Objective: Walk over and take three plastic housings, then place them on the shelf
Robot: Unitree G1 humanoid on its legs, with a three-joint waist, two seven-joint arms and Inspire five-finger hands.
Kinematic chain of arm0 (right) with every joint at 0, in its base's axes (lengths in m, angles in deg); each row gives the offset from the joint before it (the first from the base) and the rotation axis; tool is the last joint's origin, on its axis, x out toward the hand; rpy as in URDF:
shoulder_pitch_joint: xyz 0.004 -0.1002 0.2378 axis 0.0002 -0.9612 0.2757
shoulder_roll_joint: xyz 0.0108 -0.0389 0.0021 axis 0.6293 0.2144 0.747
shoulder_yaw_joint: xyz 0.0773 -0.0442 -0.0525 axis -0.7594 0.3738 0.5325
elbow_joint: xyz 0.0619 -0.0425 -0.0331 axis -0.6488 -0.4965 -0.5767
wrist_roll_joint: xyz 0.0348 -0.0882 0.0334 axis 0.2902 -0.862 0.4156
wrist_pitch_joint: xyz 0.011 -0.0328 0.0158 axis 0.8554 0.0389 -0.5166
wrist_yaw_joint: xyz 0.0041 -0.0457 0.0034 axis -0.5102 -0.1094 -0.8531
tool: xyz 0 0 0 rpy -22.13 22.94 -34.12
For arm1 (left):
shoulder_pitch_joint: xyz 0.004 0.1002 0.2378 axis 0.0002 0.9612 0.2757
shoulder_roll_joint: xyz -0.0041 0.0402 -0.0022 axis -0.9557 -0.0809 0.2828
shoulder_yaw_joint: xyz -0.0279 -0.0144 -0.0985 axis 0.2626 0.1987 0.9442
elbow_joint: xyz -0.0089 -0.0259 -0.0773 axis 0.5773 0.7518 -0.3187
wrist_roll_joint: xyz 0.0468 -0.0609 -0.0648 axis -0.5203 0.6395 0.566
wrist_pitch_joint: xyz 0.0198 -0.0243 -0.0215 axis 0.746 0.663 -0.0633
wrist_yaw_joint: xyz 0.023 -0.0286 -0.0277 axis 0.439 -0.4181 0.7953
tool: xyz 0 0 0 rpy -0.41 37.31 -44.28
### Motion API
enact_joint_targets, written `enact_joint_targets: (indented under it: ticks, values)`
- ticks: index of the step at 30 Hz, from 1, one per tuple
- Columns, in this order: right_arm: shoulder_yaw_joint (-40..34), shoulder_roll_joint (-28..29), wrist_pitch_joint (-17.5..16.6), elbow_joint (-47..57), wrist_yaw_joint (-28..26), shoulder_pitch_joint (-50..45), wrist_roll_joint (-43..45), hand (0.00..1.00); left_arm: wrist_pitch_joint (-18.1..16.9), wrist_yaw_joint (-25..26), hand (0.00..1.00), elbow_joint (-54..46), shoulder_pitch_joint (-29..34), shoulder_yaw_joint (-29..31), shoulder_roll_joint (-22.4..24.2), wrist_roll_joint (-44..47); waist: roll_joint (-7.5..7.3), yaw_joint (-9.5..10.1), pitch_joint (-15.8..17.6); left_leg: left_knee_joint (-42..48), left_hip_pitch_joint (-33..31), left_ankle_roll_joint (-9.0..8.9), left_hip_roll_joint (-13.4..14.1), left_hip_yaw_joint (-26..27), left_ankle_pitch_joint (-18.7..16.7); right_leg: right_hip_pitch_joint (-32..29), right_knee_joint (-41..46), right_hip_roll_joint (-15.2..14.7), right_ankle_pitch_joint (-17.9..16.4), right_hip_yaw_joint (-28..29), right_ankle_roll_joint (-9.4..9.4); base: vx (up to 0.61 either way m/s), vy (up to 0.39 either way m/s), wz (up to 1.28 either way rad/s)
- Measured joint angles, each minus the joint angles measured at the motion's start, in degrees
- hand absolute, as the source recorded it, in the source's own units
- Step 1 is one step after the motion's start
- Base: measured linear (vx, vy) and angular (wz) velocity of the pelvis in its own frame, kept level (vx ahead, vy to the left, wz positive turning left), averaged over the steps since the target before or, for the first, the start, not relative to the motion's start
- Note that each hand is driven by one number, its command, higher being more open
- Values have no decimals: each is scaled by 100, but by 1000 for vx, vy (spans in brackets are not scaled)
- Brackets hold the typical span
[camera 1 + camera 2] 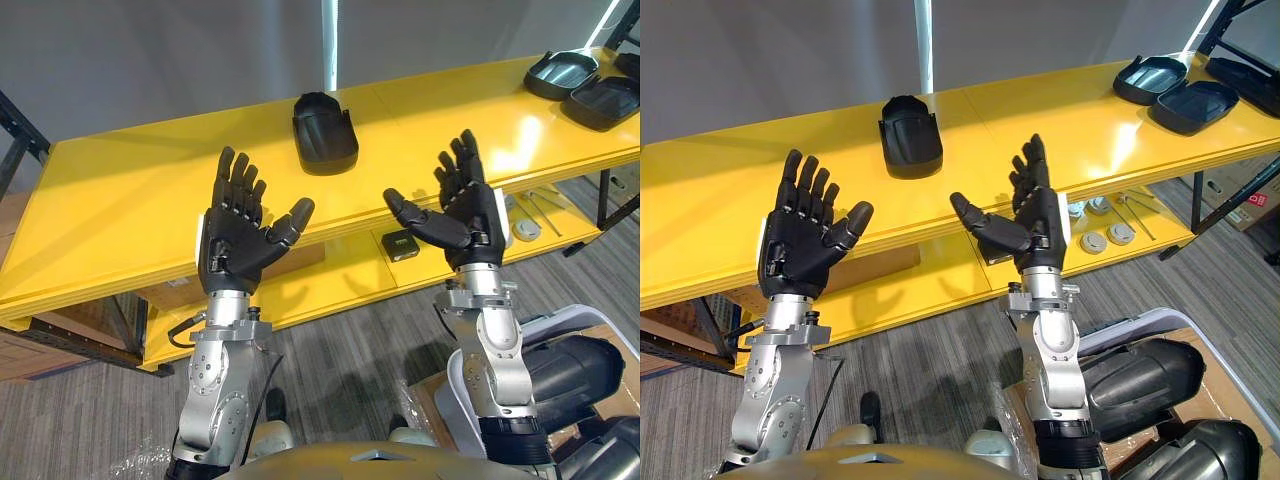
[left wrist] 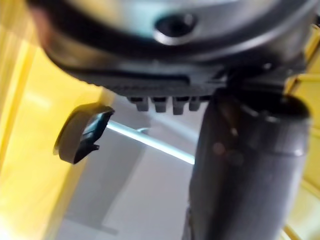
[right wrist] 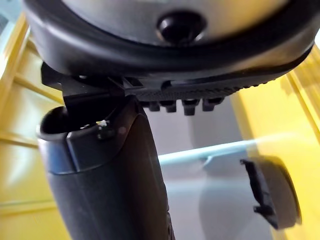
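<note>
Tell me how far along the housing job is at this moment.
Looks late: one black housing lies on the yellow shelf ahead, three more housings at its right end. In hand: nothing; the left hand and right hand are open. Whether any placing is left cannot be told.

L arm [image 1: 215, 385] & R arm [image 1: 497, 365] both raised, forearms near vertical. L hand [image 1: 232, 240]: palm facing the camera, fingers straight, slightly fanned, thumb angled in toward R. R hand [image 1: 468, 215]: palm turned inward, fingers straight up, thumb jutting toward L. Hands apart, approx level.
</note>
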Motion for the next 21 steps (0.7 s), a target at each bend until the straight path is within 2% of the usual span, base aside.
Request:
enact_joint_targets:
  ticks: [4, 8, 13, 21]
  values:
    - [737, 2, 32, -425, -225, 448, 110, 100, 170, -5, 100, 0, 2, -33, 9, 1, -1, 21, -47, 0, 12, 9, -1, -38, 14, 32, 3, 1, 1, -35, 0, -19, -13, 4]
    - [1416, 154, 219, -1101, -314, 1067, 95, 100, 339, -14, 100, 0, 3, -115, 110, 0, -2, 162, -131, -1, 2, -5, -27, -260, 31, 144, 0, 1, -20, -259, -22, -32, -22, 25]
    - [1592, 313, 406, -1651, -230, 1680, 83, 100, 356, -5, 100, 0, 108, -123, 118, 2, 16, 398, -134, -1, -159, -11, -66, -540, 53, 181, -6, 6, -59, -526, -70, -52, -22, 28]
    - [1510, 436, 480, -2451, 382, 2415, -370, 100, 353, 30, 100, 0, 368, -242, 129, 25, 69, 546, -109, 1, -398, -61, -106, -885, 160, 189, 6, 38, -102, -867, -71, -21, -22, 23]
